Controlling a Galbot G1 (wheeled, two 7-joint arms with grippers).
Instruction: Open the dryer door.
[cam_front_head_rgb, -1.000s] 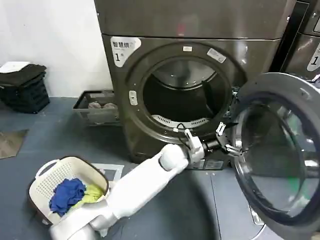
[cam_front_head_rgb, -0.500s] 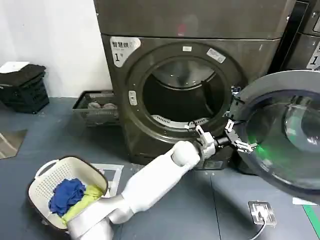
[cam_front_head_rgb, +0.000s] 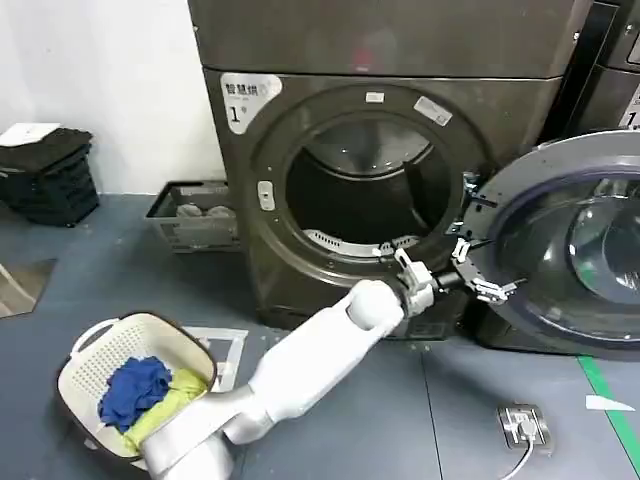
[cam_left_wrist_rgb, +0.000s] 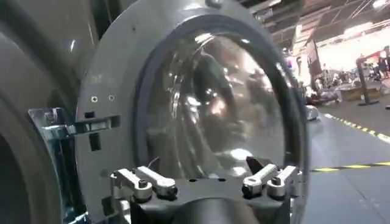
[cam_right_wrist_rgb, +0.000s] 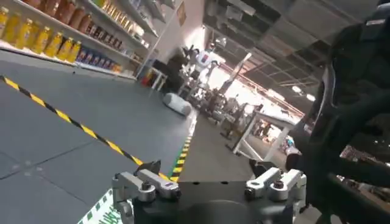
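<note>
The dryer door (cam_front_head_rgb: 575, 250), a round door with a dark glass window, stands swung wide open to the right of the grey-brown machine marked "1" (cam_front_head_rgb: 400, 50). The drum opening (cam_front_head_rgb: 365, 190) is uncovered. My left arm reaches across the front of the machine. Its gripper (cam_front_head_rgb: 480, 270) is open at the door's inner rim, close to the hinge side, holding nothing. In the left wrist view the door (cam_left_wrist_rgb: 207, 103) faces the open left gripper (cam_left_wrist_rgb: 203, 164) at close range. My right gripper (cam_right_wrist_rgb: 204, 165) is open, empty, and faces the room.
A white laundry basket (cam_front_head_rgb: 135, 385) with blue and yellow-green clothes sits on the floor at front left. A grey tray (cam_front_head_rgb: 195, 215) and a black crate (cam_front_head_rgb: 45, 175) stand by the wall. A blacker machine (cam_front_head_rgb: 610, 90) stands behind the open door. A floor socket (cam_front_head_rgb: 525, 425) lies beside green tape (cam_front_head_rgb: 605, 395).
The door has swung further open, away from me and toward the neighbouring machine. My left gripper has followed it to the right and stays open.
</note>
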